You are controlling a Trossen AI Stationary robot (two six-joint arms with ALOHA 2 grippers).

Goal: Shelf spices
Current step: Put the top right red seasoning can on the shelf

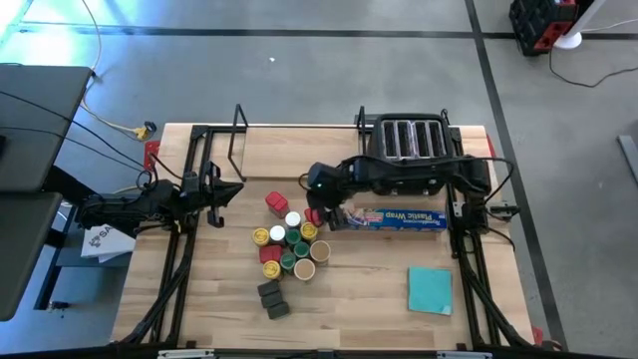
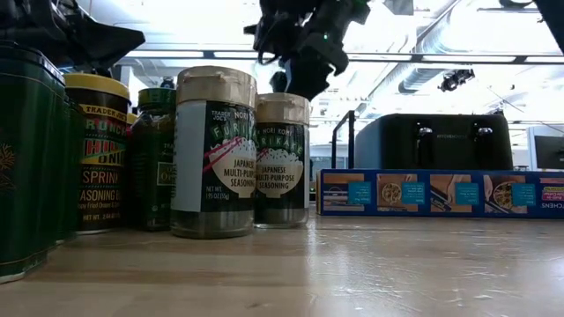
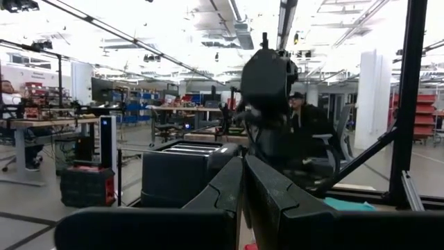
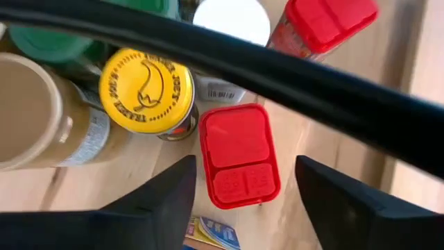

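Right wrist view shows the right claw (image 4: 243,184) spread open above a red tin (image 4: 238,156), apparently not touching it, among the spices (image 1: 287,244) mid-desk (image 1: 369,289). Left claw (image 1: 214,189) waits clenched at the desk's left edge, near the shelf (image 1: 239,130).

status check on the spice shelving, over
Right gripper open above a red tin, nothing held. Left gripper shut, parked at left edge. Spices clustered mid-table; blue box alongside.

The spices (image 1: 286,246) cluster left of the wrap box (image 1: 391,217).
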